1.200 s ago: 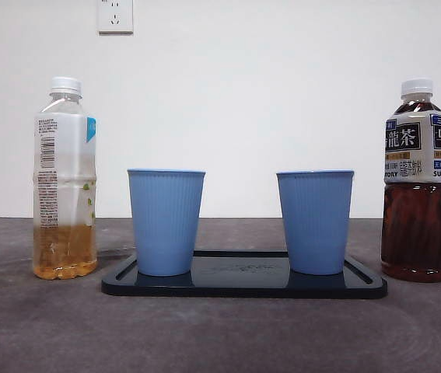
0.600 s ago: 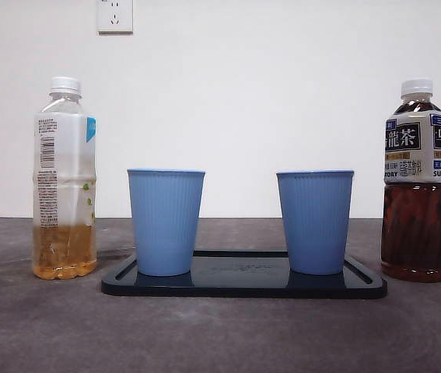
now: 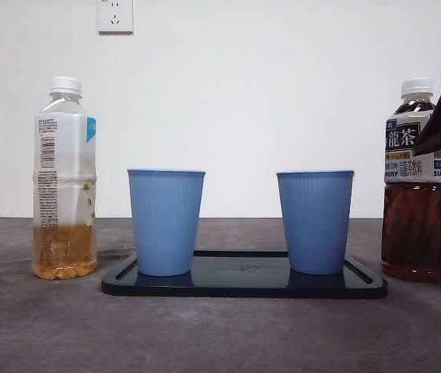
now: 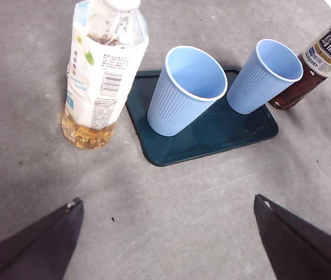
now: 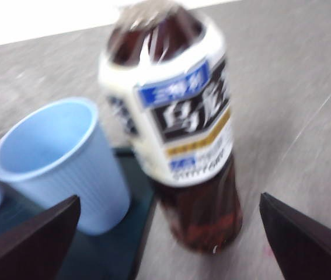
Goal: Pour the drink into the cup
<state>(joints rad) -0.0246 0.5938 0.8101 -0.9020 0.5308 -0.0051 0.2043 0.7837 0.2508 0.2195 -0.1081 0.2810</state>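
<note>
Spread wide with nothing between them, the right gripper's (image 5: pixel 165 245) jaws face the tea bottle (image 5: pixel 174 116), which stands upright, cap on, dead ahead at twelve o'clock, its long axis vertical, so I judge a straight advance would bracket it. It is dark tea under a white label, on the table just beside the tray (image 3: pixel 243 286) and the nearer cup (image 3: pixel 315 221), at the tray's three o'clock in the front view. Jaws parted too, the left gripper (image 4: pixel 165 245) waits well back, clearly the farther arm.
</note>
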